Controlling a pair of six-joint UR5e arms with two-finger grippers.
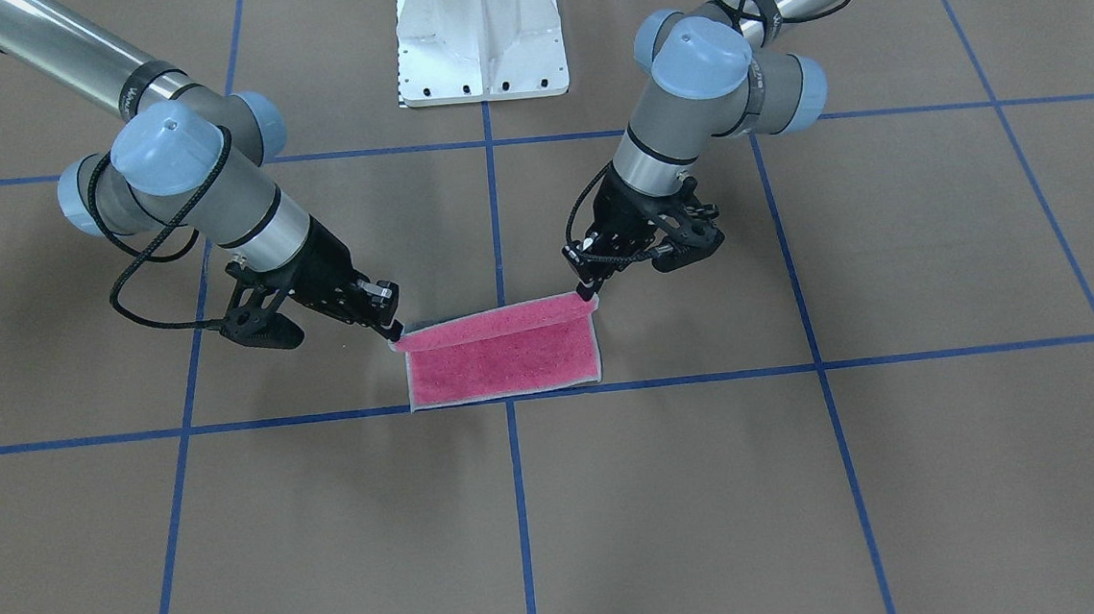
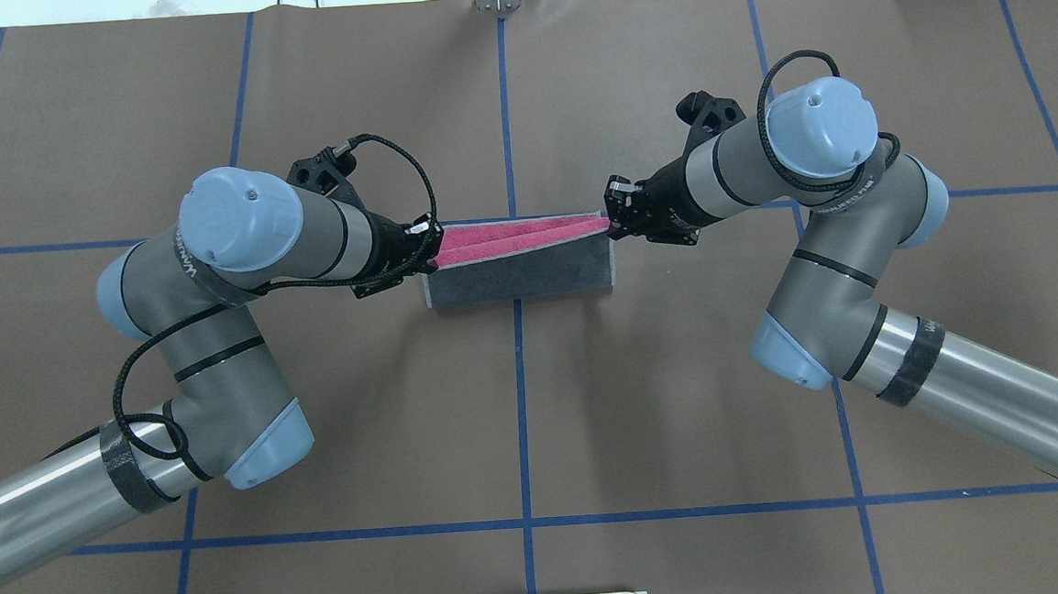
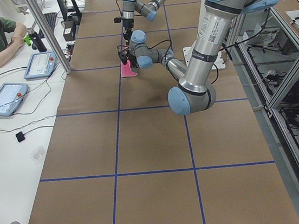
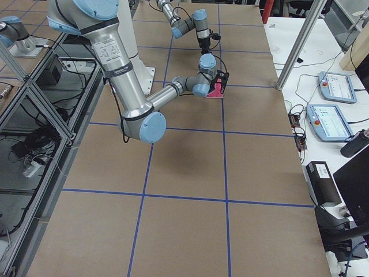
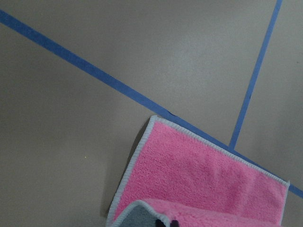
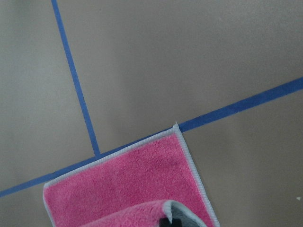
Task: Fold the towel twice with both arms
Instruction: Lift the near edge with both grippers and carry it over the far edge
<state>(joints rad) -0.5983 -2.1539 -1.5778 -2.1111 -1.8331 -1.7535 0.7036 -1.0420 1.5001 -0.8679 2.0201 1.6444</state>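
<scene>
Near the middle of the brown paper-covered surface [image 1: 714, 488], beside a crossing of blue tape lines [image 1: 519, 502], lies the small square terry towel [image 1: 503, 363], pink on one face and dark grey on the other, with a light grey stitched border. The half farther from the robot rests flat, pink side up. The nearer half is raised and tipped over it, showing its grey back from overhead. That edge is up because the black two-finger left gripper [image 2: 430, 252] and the matching right gripper [image 2: 614, 223] each pinch one of its corners (the wrist views show only a dark fingertip at each held corner). Holding both corners level keeps the edge taut and straight, which I judge serves the first of the two folds. Counted: one towel, two grippers, one white bolted pedestal [image 1: 480, 37], and two silver-grey tubular arms, the left arm [image 2: 241, 250] and the right arm [image 2: 857, 249].
</scene>
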